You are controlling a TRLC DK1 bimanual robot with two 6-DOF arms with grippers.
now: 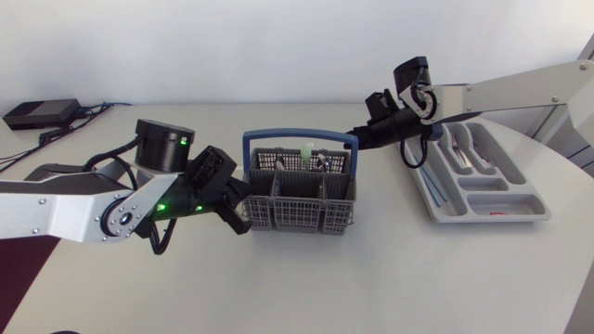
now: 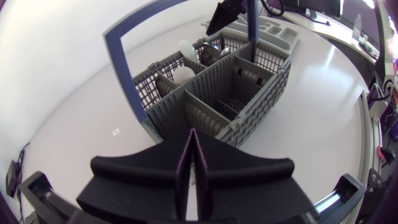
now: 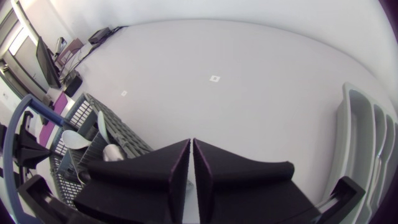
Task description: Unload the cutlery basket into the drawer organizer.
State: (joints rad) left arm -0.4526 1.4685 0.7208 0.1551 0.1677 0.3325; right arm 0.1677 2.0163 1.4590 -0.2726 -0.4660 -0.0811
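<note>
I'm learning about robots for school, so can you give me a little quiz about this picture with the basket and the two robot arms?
1. True or false: the cutlery basket has a red handle.
2. On which side of the basket does the drawer organizer lie? A) the robot's left B) the robot's right C) inside the basket
3. Fill in: the left gripper and the right gripper are both ____ (open or shut).

Key: 1 false, the handle is blue; 2 B; 3 shut.
</note>
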